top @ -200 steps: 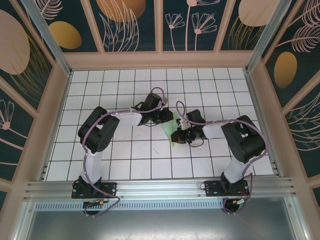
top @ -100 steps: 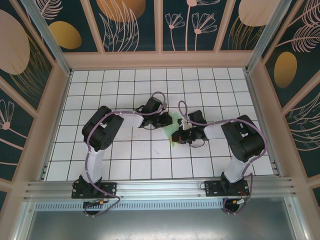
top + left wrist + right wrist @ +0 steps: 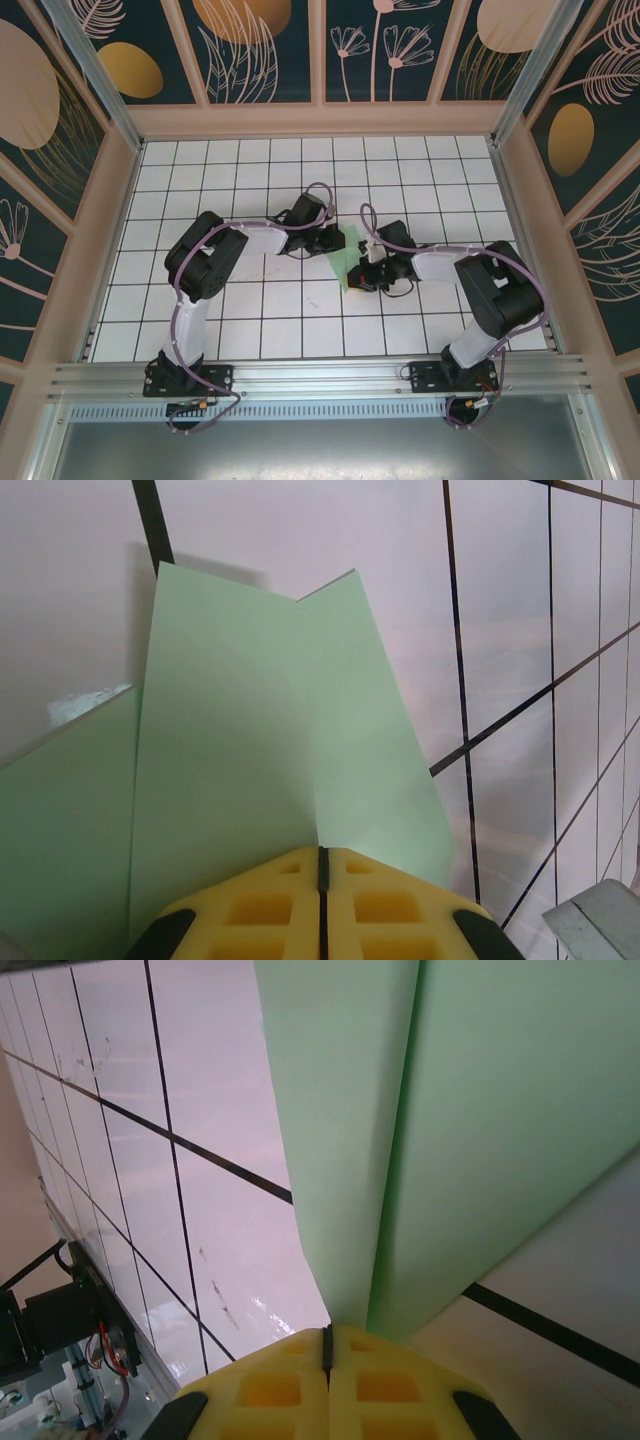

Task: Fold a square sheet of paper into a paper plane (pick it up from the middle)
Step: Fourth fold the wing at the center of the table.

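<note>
Between the yellow pads (image 3: 265, 910) of the left gripper (image 3: 322, 870), which are pressing flat together, the sheet of paper (image 3: 250, 730) is being pinched. Its folded layers are fanning straight out ahead of the fingertips, with a crease running forward from the seam where the pads meet. Over at the right gripper (image 3: 327, 1345) the jaws are likewise clamping tight on the same green paper. Here a fold line is leading up and away from the pad seam, with a flap leaning to either side of it.

From above, the sheet is showing as a narrow green strip against the white gridded table (image 3: 250, 310), stretching between the two wrists near the middle of the workspace. Its long axis is running roughly near-to-far. The left gripper is coming in from the left at the farther end and the right from the right at the nearer end, so neither arm is the closer one — both are on it. Whether the paper is resting on the tiles or lifting slightly off them is hard to say, since the grippers are covering much of it.

By my reading, a lengthwise fold is under way, and the next move is depending on both grippers working along that shared crease without twisting the strip against each other.
</note>
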